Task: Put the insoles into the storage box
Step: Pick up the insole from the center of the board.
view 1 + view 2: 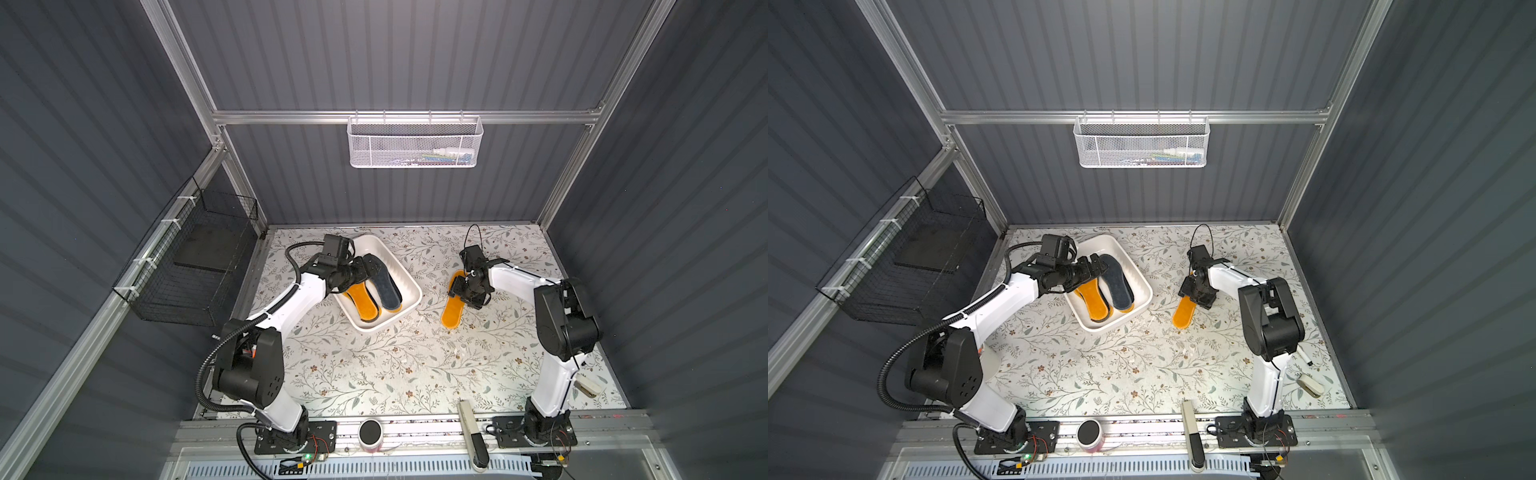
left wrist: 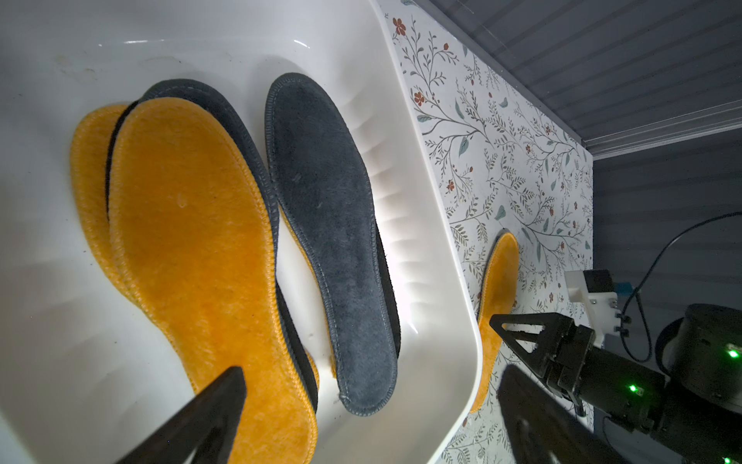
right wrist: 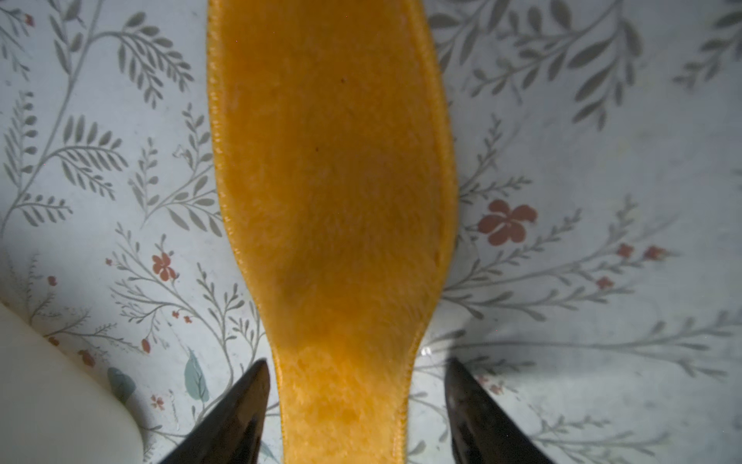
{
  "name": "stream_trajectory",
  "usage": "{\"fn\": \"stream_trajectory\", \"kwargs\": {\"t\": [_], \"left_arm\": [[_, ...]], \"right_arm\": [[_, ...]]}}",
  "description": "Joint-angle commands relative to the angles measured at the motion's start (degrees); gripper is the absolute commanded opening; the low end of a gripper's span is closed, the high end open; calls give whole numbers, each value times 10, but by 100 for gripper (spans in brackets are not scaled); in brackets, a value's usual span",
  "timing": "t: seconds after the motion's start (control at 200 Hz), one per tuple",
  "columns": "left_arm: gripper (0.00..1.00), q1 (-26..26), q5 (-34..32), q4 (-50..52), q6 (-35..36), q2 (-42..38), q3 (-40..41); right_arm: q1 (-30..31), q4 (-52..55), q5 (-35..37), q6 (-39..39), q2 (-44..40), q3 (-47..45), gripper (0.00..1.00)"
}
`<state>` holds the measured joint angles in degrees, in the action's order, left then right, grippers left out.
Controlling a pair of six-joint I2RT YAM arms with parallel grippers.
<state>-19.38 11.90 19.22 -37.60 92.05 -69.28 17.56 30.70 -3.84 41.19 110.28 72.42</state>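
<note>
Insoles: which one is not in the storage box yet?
The lone orange-yellow insole on the table, straddled by the right gripper; every other visible insole lies inside the storage box.

- Floral worktop (image 1: 374, 365).
- White storage box (image 1: 411, 282) sits on it, toward the back.
- One orange insole (image 1: 451, 313) lies flat near the box, not touching.
</note>
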Motion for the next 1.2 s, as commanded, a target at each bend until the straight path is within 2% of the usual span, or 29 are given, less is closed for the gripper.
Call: {"fn": "stream_trajectory", "kwargs": {"t": [0.0,0.475,0.831,1.191], "left_arm": [[99,4,12,14,12,-1,-14],[100,4,10,17,5,-1,-16],[99,4,10,19,5,-10,-11],[100,4,6,19,2,-14,-5]], "right_arm": [[4,7,9,8,6,-2,67],[25,57,79,-5,28,-4,52],[28,46,74,-8,30,-11,36],[26,-30,39,-21,-4,-54,18]]}}
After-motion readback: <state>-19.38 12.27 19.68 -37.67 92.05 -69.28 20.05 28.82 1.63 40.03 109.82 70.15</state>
